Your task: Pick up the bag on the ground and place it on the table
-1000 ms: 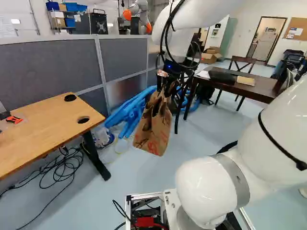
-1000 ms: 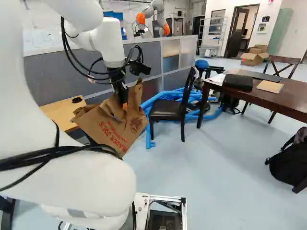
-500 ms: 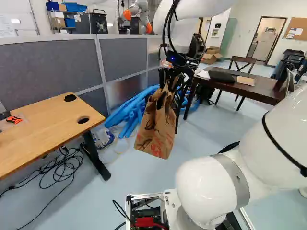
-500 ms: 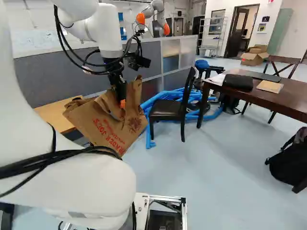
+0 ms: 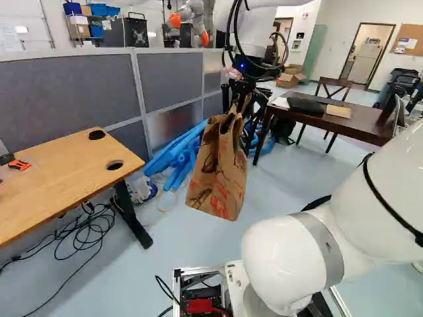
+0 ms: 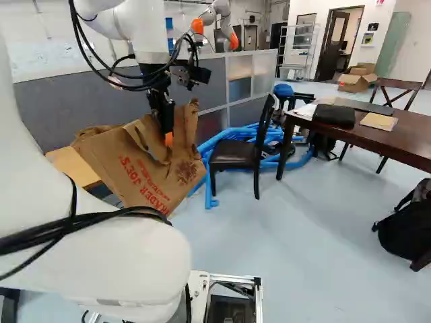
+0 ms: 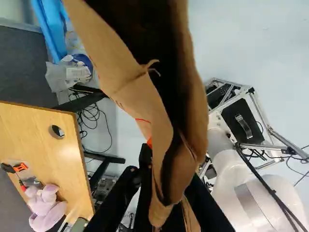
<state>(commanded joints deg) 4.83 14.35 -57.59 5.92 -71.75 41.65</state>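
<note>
My gripper (image 6: 168,138) is shut on the upper part of a brown paper bag (image 6: 145,168) with red print, which hangs tilted in the air. In the left base view the bag (image 5: 218,172) hangs right of the light wooden table (image 5: 59,178), apart from it. In the wrist view the gripper (image 7: 166,193) has the bag's paper (image 7: 135,92) pinched between its fingers, and the bag's dark opening lies ahead of them. The bag hides part of the fingers. A dark brown table (image 6: 404,145) stands at the right of the right base view.
A black chair (image 6: 236,153) and blue tubes (image 5: 175,155) lie beyond the bag. Grey partitions (image 5: 66,92) stand behind the light table; cables (image 5: 86,231) lie beneath it. The dark table bears a black case (image 6: 335,116). A backpack (image 6: 407,225) is beside it. Another robot (image 5: 192,16) stands far back.
The arm has carried the bag rightward in the left base view and slightly leftward in the right base view, where the bag looks larger and nearer. The base has not moved.
</note>
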